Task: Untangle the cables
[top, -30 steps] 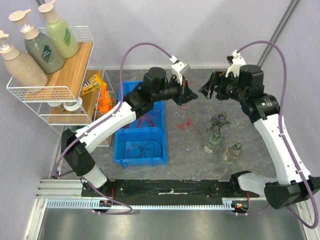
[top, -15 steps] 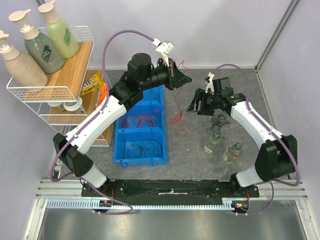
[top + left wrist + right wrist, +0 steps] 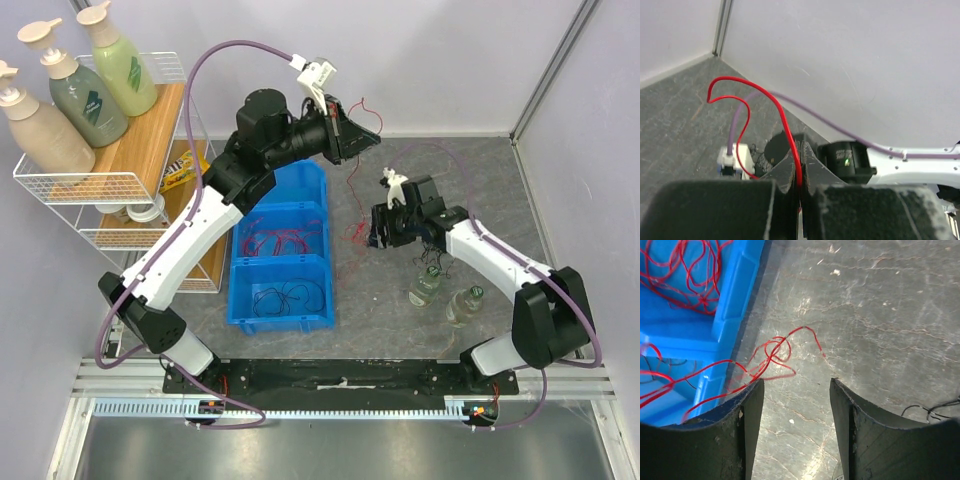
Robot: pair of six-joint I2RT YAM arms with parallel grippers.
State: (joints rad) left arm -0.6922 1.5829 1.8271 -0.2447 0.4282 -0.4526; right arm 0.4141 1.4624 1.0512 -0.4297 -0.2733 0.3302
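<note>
My left gripper (image 3: 366, 134) is shut on a red cable (image 3: 352, 205) and holds it high near the back wall. The cable hangs down to a loose curl on the floor (image 3: 353, 237). In the left wrist view the cable (image 3: 782, 117) runs between the closed fingertips of that gripper (image 3: 800, 150). My right gripper (image 3: 379, 228) is open and low, just right of the curl. In the right wrist view the red curl (image 3: 772, 357) lies just ahead of and left of the right gripper (image 3: 796, 387). A black cable tangle (image 3: 438, 246) lies behind the right arm.
A blue three-part bin (image 3: 236, 290) holds red cables (image 3: 285, 240) in the middle part and black cables (image 3: 285, 295) in the near part. Two clear bottles (image 3: 427, 286) (image 3: 465, 305) stand right of centre. A wire shelf rack (image 3: 110, 185) with pump bottles stands at the left.
My left gripper has risen and moved back-left, pulling the red cable up. My right gripper has swung down and left, from above the black tangle to beside the red curl.
</note>
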